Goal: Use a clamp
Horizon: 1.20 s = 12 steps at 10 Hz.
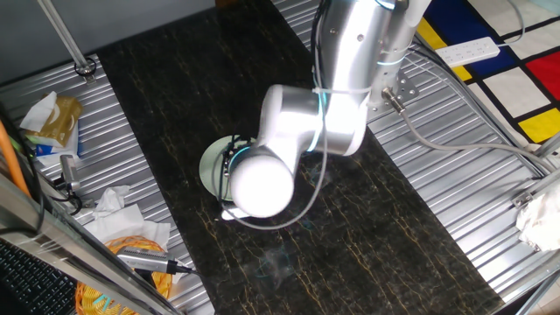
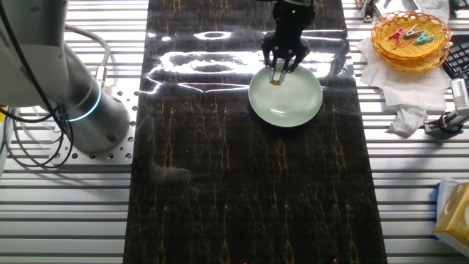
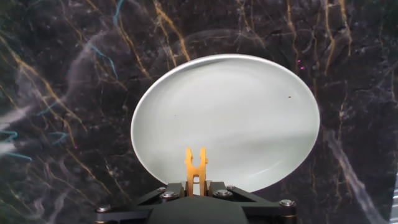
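My gripper (image 3: pixel 195 186) is shut on the small orange-yellow clamp (image 3: pixel 195 167), whose two thin prongs stick out ahead of the fingers. In the hand view the clamp hangs over the near rim of the round pale green plate (image 3: pixel 236 106). In the other fixed view the gripper (image 2: pixel 278 75) holds the clamp (image 2: pixel 276 81) at the plate's far-left rim (image 2: pixel 304 103). In one fixed view the arm hides the gripper and only about half of the plate (image 1: pixel 210 162) shows.
The plate lies on a black marble-patterned mat (image 2: pixel 242 183) on a ribbed metal table. A wicker basket (image 2: pixel 410 37) with coloured clips stands at the far right, with crumpled tissue (image 2: pixel 407 121) beside it. The arm's base (image 2: pixel 66 88) stands at the left.
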Available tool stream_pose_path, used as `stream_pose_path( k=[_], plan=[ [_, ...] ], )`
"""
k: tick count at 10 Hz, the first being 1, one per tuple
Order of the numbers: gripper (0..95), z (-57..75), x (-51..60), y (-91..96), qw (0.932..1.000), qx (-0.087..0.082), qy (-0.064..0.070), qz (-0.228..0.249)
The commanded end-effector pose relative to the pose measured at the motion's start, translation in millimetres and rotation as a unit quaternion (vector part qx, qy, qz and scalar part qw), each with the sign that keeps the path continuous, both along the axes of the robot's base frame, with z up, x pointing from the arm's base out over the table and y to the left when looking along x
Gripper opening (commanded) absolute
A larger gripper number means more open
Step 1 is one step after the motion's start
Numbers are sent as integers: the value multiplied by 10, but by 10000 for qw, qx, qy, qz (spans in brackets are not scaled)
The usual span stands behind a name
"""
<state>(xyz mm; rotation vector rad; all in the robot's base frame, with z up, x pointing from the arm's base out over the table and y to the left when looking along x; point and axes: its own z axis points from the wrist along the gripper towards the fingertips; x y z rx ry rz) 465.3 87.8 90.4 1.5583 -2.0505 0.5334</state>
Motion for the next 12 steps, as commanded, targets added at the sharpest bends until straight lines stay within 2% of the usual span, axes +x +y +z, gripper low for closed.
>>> stream_pose_path(
  k=[1,6,10,12],
  plan=[
    [0,-5,9,8,9999,-48,74,144],
    [0,14,-20,34,9997,-19,174,164],
    [0,33,-140,82,9997,-35,163,162],
    [0,0,-236,79,9996,-57,170,207]
  ],
)
